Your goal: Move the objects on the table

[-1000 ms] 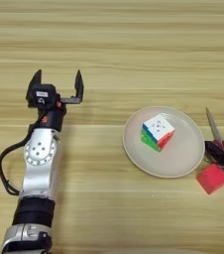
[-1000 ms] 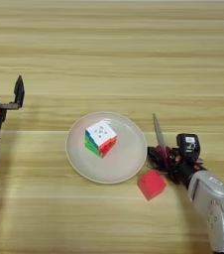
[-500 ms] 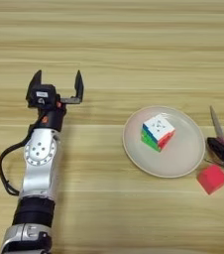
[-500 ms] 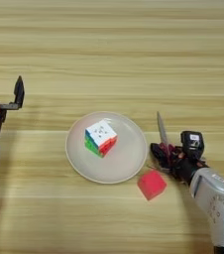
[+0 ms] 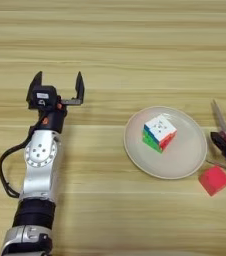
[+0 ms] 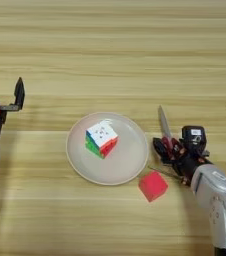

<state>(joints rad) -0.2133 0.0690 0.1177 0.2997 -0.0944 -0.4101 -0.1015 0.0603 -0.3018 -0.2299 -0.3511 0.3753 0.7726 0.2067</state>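
1. Right gripper (image 6: pixel 171 150), right of the plate (image 6: pixel 135 167), is clamped on the scissors (image 6: pixel 164 125) at their handles, blades pointing away (apparently mid-carry).
2. Puzzle cube (image 5: pixel 159 133) sits on the plate; a red block (image 6: pixel 153 185) lies beside its rim.
3. Left gripper (image 5: pixel 58 86) rests idle at the table's (image 5: pixel 135 45) left, fingers spread.
4. Next move, likely: setting the scissors down clear of the plate.

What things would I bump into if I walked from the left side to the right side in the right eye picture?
Left hand → plate with the puzzle cube on it → red block → scissors held in the right hand.
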